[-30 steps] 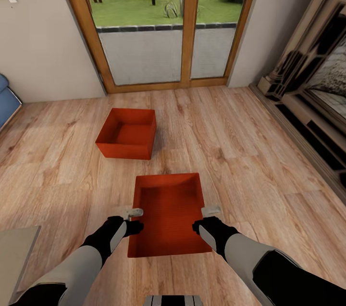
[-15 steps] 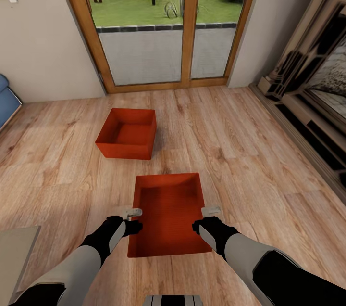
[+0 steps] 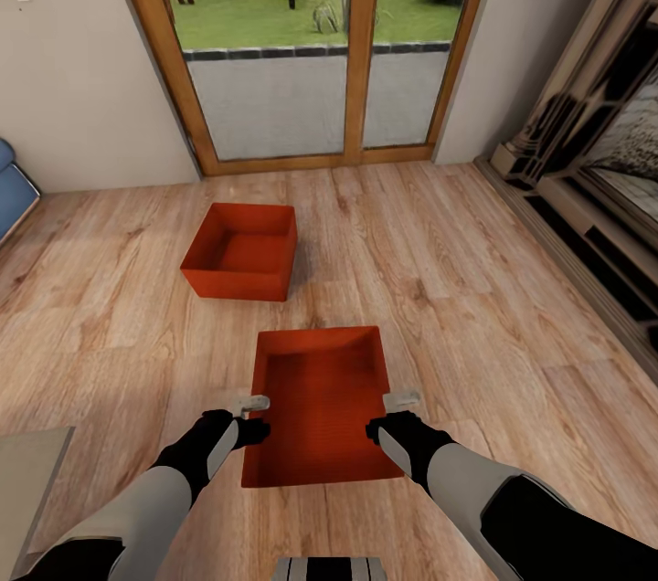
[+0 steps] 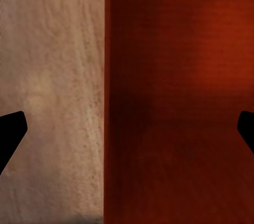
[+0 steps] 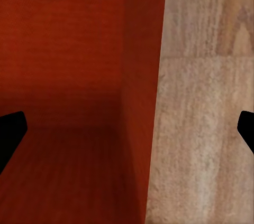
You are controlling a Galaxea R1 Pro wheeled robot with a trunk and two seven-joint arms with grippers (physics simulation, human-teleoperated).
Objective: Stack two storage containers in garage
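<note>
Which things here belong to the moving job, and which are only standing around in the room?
Belong to the job:
- near storage container, between both grippers
- far storage container, on the wood floor
- left gripper, open astride its side wall
- right gripper, open astride the opposite wall

Only standing around:
- glass doors
- blue sofa
- dark wooden cabinet

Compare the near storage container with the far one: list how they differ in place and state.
The near container sits between the left gripper and right gripper, each open and straddling a side wall; the far container stands untouched.
The near container lies close to the robot; the far container lies nearer the glass doors.
The near container is squared to the view; the far one is slightly turned.
Both are orange-red, open-topped and empty on the wood floor.
</note>
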